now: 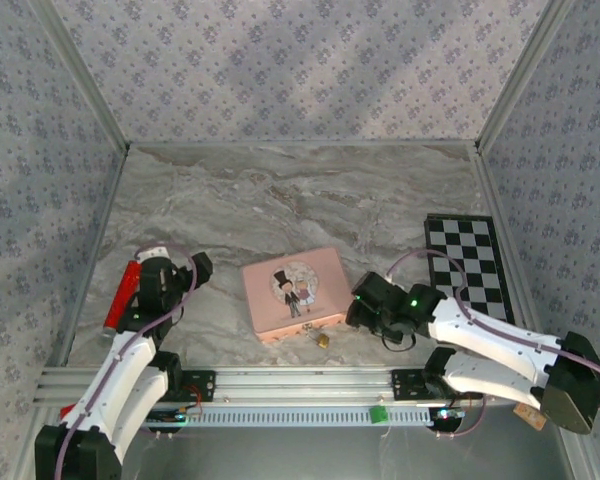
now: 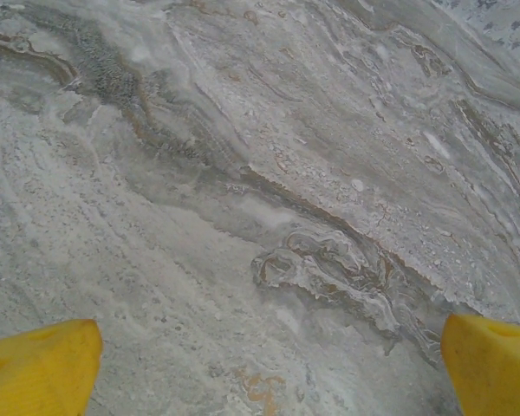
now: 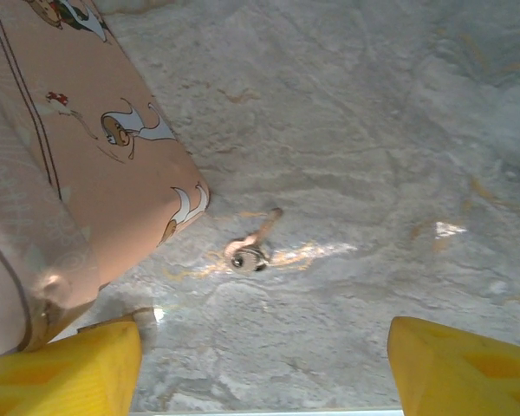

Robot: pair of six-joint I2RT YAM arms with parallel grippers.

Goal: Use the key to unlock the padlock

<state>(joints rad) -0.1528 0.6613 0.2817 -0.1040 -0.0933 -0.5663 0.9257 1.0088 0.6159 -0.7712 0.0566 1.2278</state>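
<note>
Gently lower right jaws, wide open and empty, around key (image 3: 253, 243) ahead between them, clear of pink tin (image 3: 87, 156). Left jaws likewise open, empty.

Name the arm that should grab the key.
Right. The key lies straight ahead of the open right claw, beside the tin. The left claw hangs over the table, across the tin.

Legible texts, labels, brands, numbers and signs: none can be read in any view. Pink tin (image 1: 293, 292): the lid carries a printed cartoon couple in a pale round frame. Any lettering on it is too small to make out.
</note>
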